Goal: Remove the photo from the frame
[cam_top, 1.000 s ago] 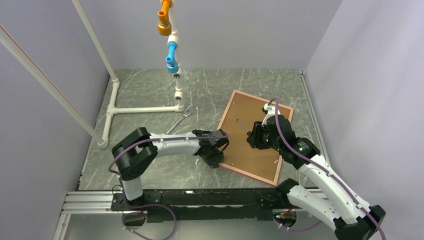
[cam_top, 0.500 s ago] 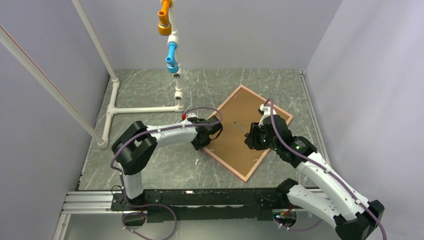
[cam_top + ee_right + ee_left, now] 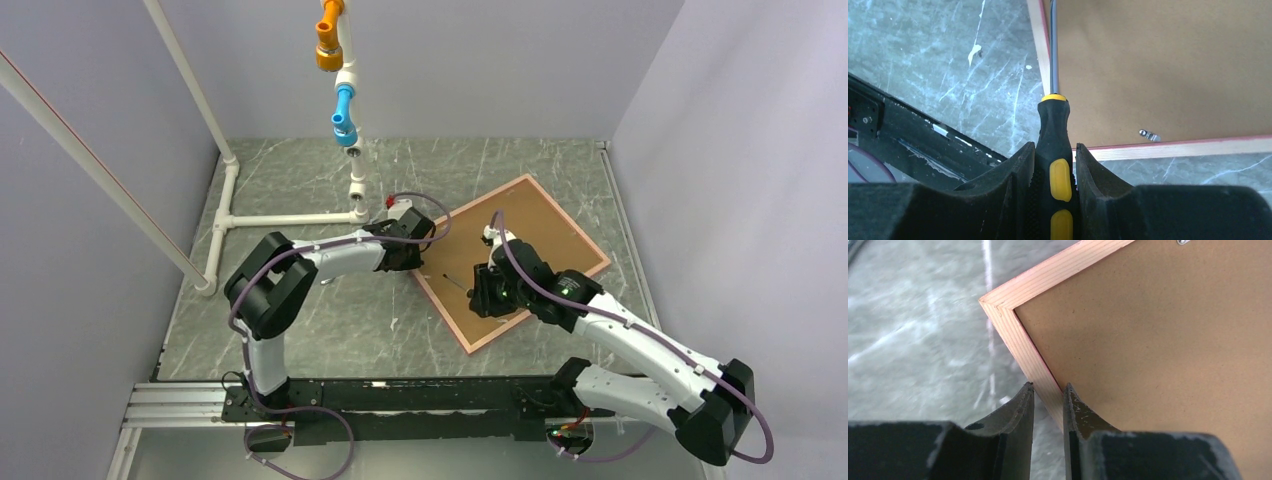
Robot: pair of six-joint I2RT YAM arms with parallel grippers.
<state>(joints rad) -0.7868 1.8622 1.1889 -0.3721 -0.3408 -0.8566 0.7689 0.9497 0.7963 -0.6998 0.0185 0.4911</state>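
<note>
The frame (image 3: 545,225) lies face down on the table, brown board back up, with a thin pink-red wood border. The photo is hidden under the board. My left gripper (image 3: 414,268) is at the frame's left corner; in the left wrist view its jaws (image 3: 1048,387) are shut across the border strip (image 3: 1020,337). My right gripper (image 3: 481,292) is above the frame's near-left part, shut on a black and yellow screwdriver (image 3: 1055,135). Its shaft (image 3: 455,283) runs along the inside of the border (image 3: 1039,45).
A white pipe structure (image 3: 285,217) with orange and blue fittings (image 3: 343,105) stands at the back left. A small metal tab (image 3: 1149,134) sits on the board near the border. The black base rail (image 3: 400,400) runs along the near edge. Grey walls close in on both sides.
The frame has turned clockwise on the table. My left gripper moved away from me with its corner. My right gripper moved left and nearer with the screwdriver.
</note>
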